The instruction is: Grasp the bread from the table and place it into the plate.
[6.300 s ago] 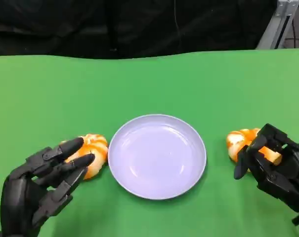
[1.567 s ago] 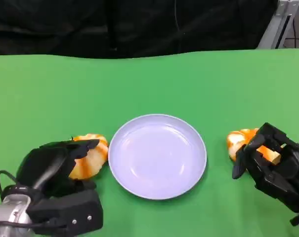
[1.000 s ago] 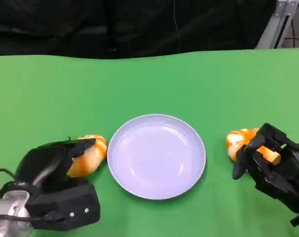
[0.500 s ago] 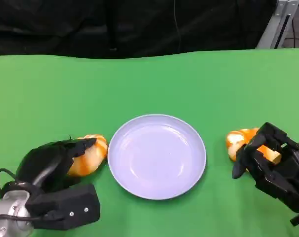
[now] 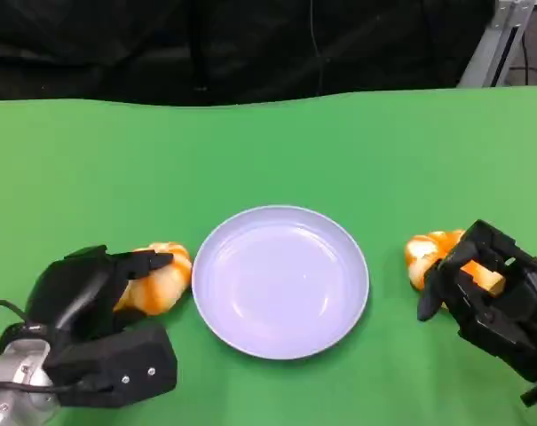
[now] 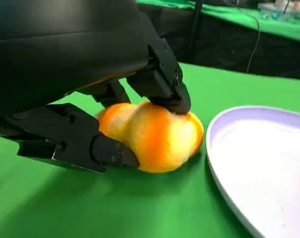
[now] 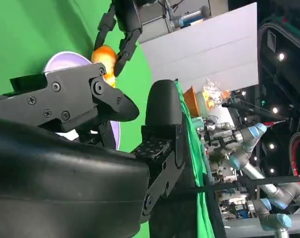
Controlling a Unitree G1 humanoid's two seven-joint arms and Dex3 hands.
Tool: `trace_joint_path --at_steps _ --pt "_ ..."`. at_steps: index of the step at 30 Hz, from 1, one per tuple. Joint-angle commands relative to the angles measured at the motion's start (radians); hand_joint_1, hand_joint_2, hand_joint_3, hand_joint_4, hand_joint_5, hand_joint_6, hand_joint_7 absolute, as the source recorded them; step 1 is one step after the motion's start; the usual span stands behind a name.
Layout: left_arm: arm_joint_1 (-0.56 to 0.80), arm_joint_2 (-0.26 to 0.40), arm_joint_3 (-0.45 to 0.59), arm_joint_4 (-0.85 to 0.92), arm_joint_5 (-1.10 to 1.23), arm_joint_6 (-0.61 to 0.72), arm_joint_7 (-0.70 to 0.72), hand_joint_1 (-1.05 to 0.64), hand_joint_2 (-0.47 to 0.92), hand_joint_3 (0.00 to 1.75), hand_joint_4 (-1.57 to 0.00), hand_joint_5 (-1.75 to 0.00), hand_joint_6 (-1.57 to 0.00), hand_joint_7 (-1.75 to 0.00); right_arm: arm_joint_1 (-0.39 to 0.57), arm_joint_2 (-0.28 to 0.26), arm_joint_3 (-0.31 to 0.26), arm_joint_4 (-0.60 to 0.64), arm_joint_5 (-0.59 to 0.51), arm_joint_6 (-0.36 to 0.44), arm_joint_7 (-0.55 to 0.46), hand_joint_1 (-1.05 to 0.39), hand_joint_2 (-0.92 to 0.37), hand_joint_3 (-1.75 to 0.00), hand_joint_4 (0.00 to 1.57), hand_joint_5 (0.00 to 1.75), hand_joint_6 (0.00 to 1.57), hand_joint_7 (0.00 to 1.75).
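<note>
A lavender plate [image 5: 281,281] sits mid-table. Just to its left lies an orange-glazed bread [image 5: 161,278]; my left hand [image 5: 82,293] is curled over it and is closing on it. In the left wrist view, fingers [image 6: 164,87] press on top of this bread [image 6: 154,136] and another reaches under its side, with the plate's rim [image 6: 224,148] beside it. The bread looks to be touching the cloth. A second bread [image 5: 430,253] lies right of the plate. My right hand [image 5: 490,297] sits over its near end, fingers loosely bent and apart, gripping nothing.
Green cloth [image 5: 268,151] covers the table; its far edge meets a dark backdrop. A metal frame [image 5: 490,49] stands at the back right. In the right wrist view, my right hand [image 7: 75,106] fronts the plate [image 7: 70,58] and left bread [image 7: 104,53].
My left hand has turned over the left bread and is closing on it. It has moved down onto the bread. The right hand has not moved.
</note>
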Motion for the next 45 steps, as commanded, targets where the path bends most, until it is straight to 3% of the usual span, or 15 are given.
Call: trace_joint_path --at_steps 1,2,4,8,20,32,35,45 --pt "0.005 0.004 -0.007 0.040 -0.009 -0.022 0.028 -0.14 0.92 0.30 -0.58 -1.34 -1.08 -0.23 0.006 -0.009 -0.006 -0.006 0.012 -0.003 0.003 0.01 -0.88 -0.73 0.57 1.75 0.57 1.34" --pt "0.004 0.002 -0.007 0.045 -0.008 -0.029 0.040 -0.14 0.92 0.34 -0.50 -1.47 -0.90 -0.58 0.006 -0.009 -0.006 -0.004 0.010 -0.008 0.003 0.00 -0.88 -0.72 0.57 1.75 0.57 1.34" --pt "0.003 0.001 -0.008 0.054 -0.006 -0.039 0.056 -0.14 0.92 0.37 -0.43 -1.57 -0.68 -0.97 0.006 -0.009 -0.006 -0.002 0.007 -0.012 0.002 -0.01 -0.88 -0.72 0.57 1.75 0.57 1.34" --pt "0.000 -0.006 -0.008 0.066 -0.002 -0.036 0.088 -0.13 0.92 0.38 -0.36 -1.65 -0.56 -1.17 0.008 -0.009 -0.005 -0.007 0.009 -0.005 0.001 0.00 -0.89 -0.72 0.57 1.75 0.58 1.33" --pt "0.006 -0.008 -0.020 0.053 0.030 -0.034 0.221 -0.11 0.92 0.32 -0.30 -1.71 -0.46 -1.26 0.001 -0.008 -0.003 0.007 0.000 -0.018 0.001 -0.02 -0.87 -0.70 0.59 1.75 0.58 1.35" --pt "0.013 -0.007 -0.017 0.032 0.034 -0.030 0.232 -0.10 0.92 0.35 -0.26 -1.75 -0.41 -1.33 -0.003 -0.009 -0.003 0.015 -0.002 -0.021 0.001 -0.03 -0.86 -0.71 0.59 1.75 0.56 1.37" --pt "0.064 0.013 -0.001 -0.107 0.063 -0.003 0.251 -0.07 0.92 0.35 -0.29 -1.72 -0.40 -1.34 -0.003 -0.008 -0.003 0.016 -0.002 -0.017 -0.003 -0.04 -0.85 -0.71 0.58 1.75 0.56 1.37" --pt "0.132 0.023 0.015 -0.277 0.076 0.047 0.220 -0.09 0.92 0.37 -0.32 -1.66 -0.39 -1.33 -0.004 -0.004 -0.003 0.016 0.001 -0.013 -0.006 -0.04 -0.84 -0.72 0.57 1.75 0.56 1.38"
